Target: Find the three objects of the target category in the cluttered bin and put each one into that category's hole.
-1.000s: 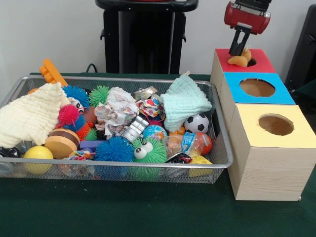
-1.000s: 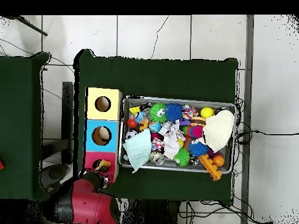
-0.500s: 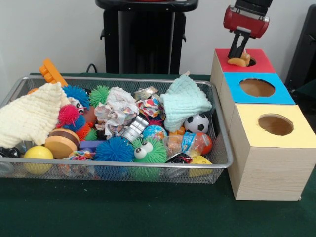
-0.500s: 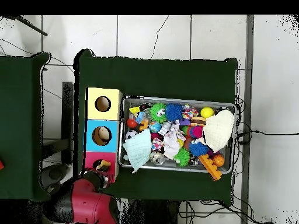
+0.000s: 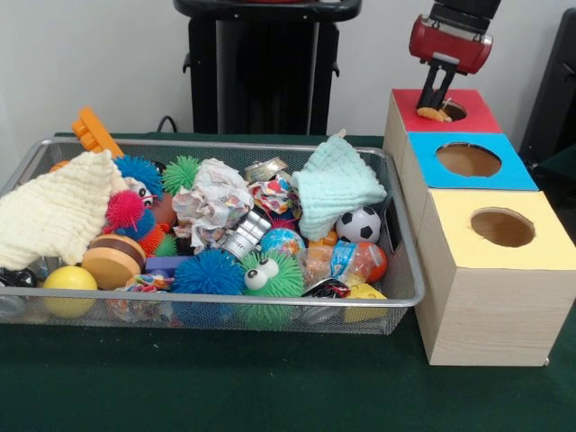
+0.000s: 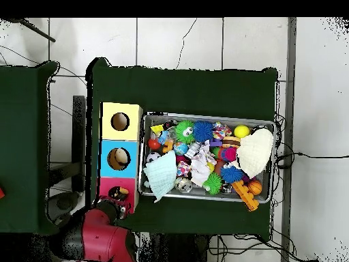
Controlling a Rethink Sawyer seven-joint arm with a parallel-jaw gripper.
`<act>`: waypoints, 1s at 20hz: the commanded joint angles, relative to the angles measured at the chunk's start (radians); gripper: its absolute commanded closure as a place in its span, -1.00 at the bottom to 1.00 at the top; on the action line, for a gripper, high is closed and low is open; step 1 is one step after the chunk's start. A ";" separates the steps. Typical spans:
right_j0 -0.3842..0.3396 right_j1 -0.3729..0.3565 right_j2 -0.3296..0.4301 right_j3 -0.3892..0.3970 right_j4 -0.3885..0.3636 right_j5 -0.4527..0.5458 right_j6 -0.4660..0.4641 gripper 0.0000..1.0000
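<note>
hand (image 5: 436,99) over red box (image 5: 477,115), 1 o'clock of bin (image 5: 409,270) | grip state: cannot tell | orange toy (image 5: 433,113) on hole rim, probably for dropping in

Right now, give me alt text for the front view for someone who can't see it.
The red gripper hangs over the red box with an orange object at the edge of its hole. Beside it stand blue and yellow boxes and a wire bin full of toys and cloths.

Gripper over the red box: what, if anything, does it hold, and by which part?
It cannot be told. The gripper stands just above an orange object lying at the red box's hole.
</note>
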 commanded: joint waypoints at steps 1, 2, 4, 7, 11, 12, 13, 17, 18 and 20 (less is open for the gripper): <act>-0.019 0.107 0.099 -0.042 0.055 -0.071 0.253 1.00; -0.022 0.085 0.097 -0.036 0.053 -0.047 0.246 1.00; -0.025 0.027 0.086 -0.027 0.042 0.022 0.226 1.00; -0.017 -0.052 0.052 -0.021 0.027 0.123 0.209 1.00; -0.004 -0.137 -0.005 -0.059 0.001 0.291 0.198 1.00; -0.001 -0.149 -0.020 -0.076 -0.007 0.331 0.197 1.00; 0.001 -0.161 -0.029 -0.086 -0.012 0.363 0.199 1.00; -0.001 -0.197 -0.055 -0.131 -0.030 0.468 0.198 1.00; -0.001 -0.203 -0.060 -0.139 -0.033 0.488 0.197 1.00; -0.005 -0.217 -0.067 -0.154 -0.038 0.523 0.194 1.00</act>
